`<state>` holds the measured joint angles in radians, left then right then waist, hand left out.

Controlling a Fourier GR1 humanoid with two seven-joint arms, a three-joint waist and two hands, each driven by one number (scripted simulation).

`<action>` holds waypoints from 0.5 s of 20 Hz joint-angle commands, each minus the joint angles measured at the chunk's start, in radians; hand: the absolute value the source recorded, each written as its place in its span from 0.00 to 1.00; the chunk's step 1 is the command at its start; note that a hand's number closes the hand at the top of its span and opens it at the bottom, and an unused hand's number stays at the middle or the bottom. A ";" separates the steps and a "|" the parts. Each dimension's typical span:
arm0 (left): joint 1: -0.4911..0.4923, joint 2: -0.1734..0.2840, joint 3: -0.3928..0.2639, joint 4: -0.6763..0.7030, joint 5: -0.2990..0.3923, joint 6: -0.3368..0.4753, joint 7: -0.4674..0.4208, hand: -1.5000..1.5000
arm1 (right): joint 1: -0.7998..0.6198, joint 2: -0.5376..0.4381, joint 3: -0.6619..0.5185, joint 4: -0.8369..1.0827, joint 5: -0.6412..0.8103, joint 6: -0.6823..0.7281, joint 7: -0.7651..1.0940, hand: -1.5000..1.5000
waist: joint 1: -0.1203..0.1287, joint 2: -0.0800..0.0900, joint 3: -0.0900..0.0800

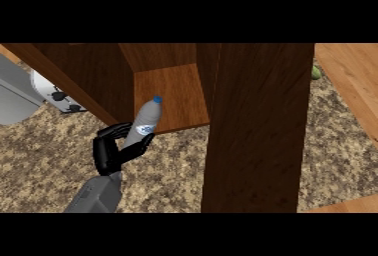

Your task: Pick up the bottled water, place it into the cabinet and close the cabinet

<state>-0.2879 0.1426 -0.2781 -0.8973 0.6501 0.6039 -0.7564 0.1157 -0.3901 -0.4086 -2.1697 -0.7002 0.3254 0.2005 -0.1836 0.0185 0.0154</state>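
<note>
The bottled water (148,120) is clear, with a blue cap and a white-and-blue label. It is tilted, cap pointing up toward the cabinet's open front. My left hand (111,147) is shut on its lower part, fingers on the left and thumb on the right, hiding the bottle's base. The hand sits just in front of the cabinet's wooden shelf (177,92), over whose front edge the bottle's upper half lies. The cabinet's right door (255,130) stands open as a wide dark panel across the middle of the view. My right hand does not show.
The cabinet's left door (74,75) slants open at the upper left. Beyond it are a white appliance (53,92) and a grey object (15,97). A green item (317,72) and a light wooden surface (353,75) lie at the right on the speckled counter (44,160).
</note>
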 commanded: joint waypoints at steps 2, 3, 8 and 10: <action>-0.271 -0.038 -0.011 0.089 -0.011 0.039 0.121 0.00 | -0.008 -0.007 0.000 0.010 -0.010 0.005 0.004 0.00 | -0.052 0.025 -0.018; -0.273 -0.025 -0.013 0.089 -0.010 0.032 0.132 0.00 | -0.018 -0.003 0.009 0.007 -0.014 0.006 0.003 0.00 | -0.047 0.026 -0.018; -0.286 -0.004 -0.052 0.074 -0.041 0.053 0.130 0.00 | -0.019 -0.009 0.010 0.014 -0.015 0.023 -0.002 0.00 | -0.056 0.021 -0.017; -0.283 -0.003 -0.060 0.056 -0.031 0.036 0.141 0.00 | -0.022 -0.011 0.009 0.016 -0.017 0.023 -0.001 0.00 | -0.058 0.021 -0.017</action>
<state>-0.2869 0.1750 -0.3290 -0.9060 0.6273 0.6532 -0.7302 0.0975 -0.3988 -0.4013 -2.1562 -0.7135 0.3426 0.1999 -0.1993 0.0192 0.0160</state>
